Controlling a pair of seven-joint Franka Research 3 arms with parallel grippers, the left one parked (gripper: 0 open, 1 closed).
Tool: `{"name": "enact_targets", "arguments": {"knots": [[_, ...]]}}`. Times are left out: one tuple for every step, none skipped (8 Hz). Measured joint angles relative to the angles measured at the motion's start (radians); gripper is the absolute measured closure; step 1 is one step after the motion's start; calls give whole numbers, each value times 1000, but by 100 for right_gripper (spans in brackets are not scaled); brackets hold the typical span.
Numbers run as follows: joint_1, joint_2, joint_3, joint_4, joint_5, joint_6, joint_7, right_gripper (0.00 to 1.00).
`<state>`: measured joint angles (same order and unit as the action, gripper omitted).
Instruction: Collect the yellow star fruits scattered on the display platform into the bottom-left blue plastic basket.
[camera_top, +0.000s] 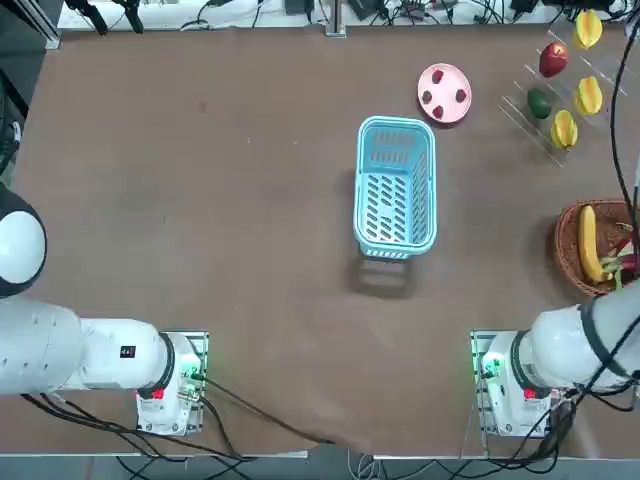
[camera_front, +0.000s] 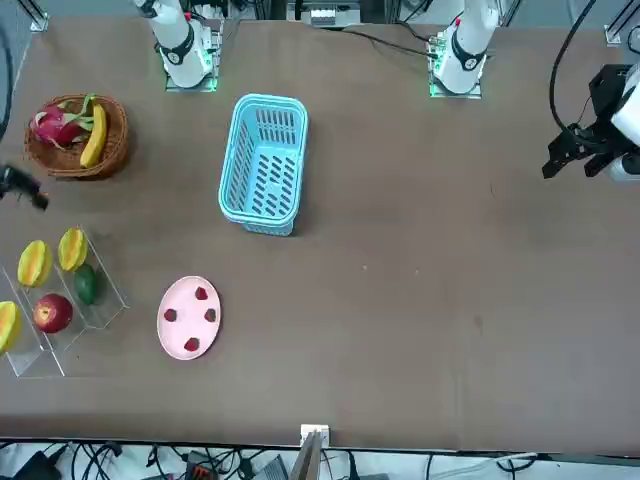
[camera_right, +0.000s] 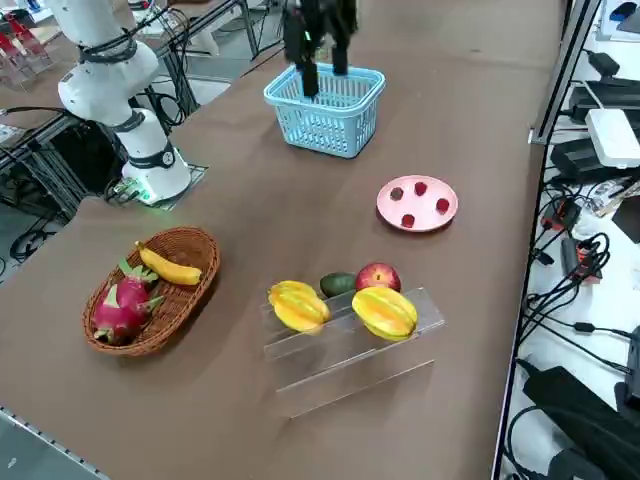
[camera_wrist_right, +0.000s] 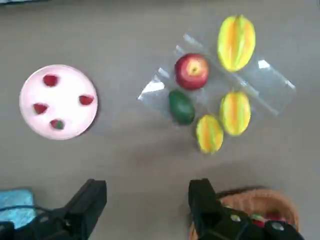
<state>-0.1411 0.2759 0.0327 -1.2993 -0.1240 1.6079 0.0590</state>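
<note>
Upper right on the stand (camera_wrist_right: 272, 82), star fruits (camera_wrist_right: 235, 113) crowd the apple (camera_wrist_right: 191, 71); wide-open empty right gripper (camera_wrist_right: 147, 200) could knock neighbours off.

Clear glossy acrylic display platform (camera_wrist_right: 270, 82), slotted plastic blue basket (camera_top: 396, 187) (matt brown tabletop (camera_top: 220, 220)).

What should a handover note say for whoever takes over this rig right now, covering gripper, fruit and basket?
Right gripper: open, empty, up in the air over the table between the wicker basket and the display platform, touching nothing.
Star fruits: all three lie on the display platform, beside a red apple and a green fruit.
Blue plastic basket: mid-table, empty.
Done: nothing collected.
Left: pick each of the three star fruits and place it in the blue plastic basket.
</note>
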Motion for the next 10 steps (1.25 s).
{"name": "enact_targets", "arguments": {"knots": [[-23, 92, -3, 87, -1, 11, -38, 0], [-42, 172, -9, 154, -3, 43, -69, 0], [-60, 232, -24, 191, -5, 92, -102, 0], [-85, 279, -38, 209, -6, 150, -143, 0], [-123, 315, -40, 216, -5, 210, -182, 0], [-162, 345, -40, 220, -4, 257, -215, 0], [-196, 369, -40, 224, 6, 288, -255, 0], [-227, 388, -40, 227, 30, 311, -297, 0], [-254, 402, -40, 228, 67, 329, -321, 0], [-275, 416, -40, 229, 109, 349, -337, 0]]}}
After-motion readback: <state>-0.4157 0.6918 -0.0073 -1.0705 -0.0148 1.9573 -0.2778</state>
